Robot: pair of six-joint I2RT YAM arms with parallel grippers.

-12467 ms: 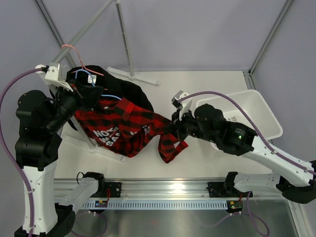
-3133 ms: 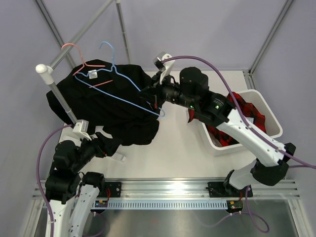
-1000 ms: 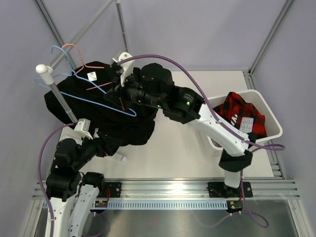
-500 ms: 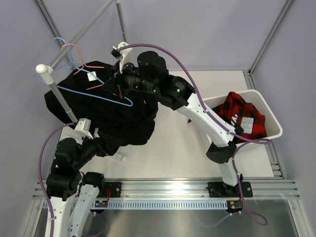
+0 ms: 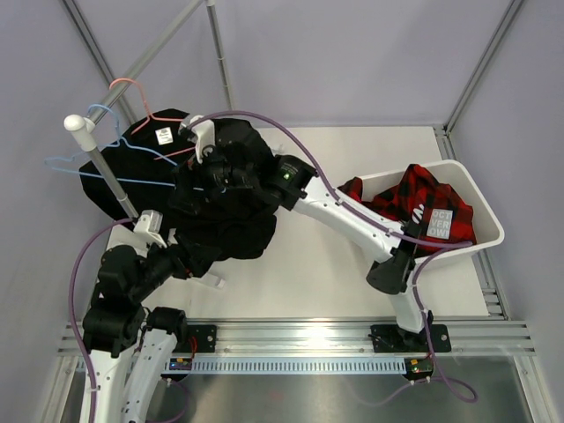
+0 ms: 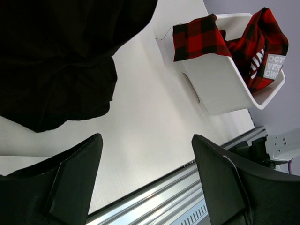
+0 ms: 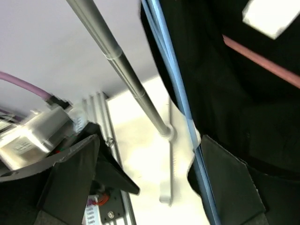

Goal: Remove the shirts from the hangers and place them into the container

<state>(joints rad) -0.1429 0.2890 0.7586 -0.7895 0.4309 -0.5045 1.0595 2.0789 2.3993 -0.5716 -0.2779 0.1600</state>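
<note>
- Nearest: left gripper [image 6: 146, 138], jaws spread and empty, near the black shirt [image 5: 220, 233] hem.
- Mid-table: black shirt hanging from the rack; probably soft, light and limp, best pinched by a fold near the collar.
- Right: container [image 5: 485, 233] holds the plaid shirt [image 5: 423, 198], part trailing over the rim.
- Beyond: right gripper [image 7: 149, 140], fingers apart, grasping nothing.
- Farthest: blue hanger [image 5: 106, 176] and pink hanger [image 5: 132, 88] on the rack pole [image 5: 101, 163].

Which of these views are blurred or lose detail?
Right wrist: soft all over, the rack pole and blue hanger smeared, the neck label blown white. Left wrist: sharp, but the black shirt is featureless. Top: sharp, glare on the front rail.
</note>
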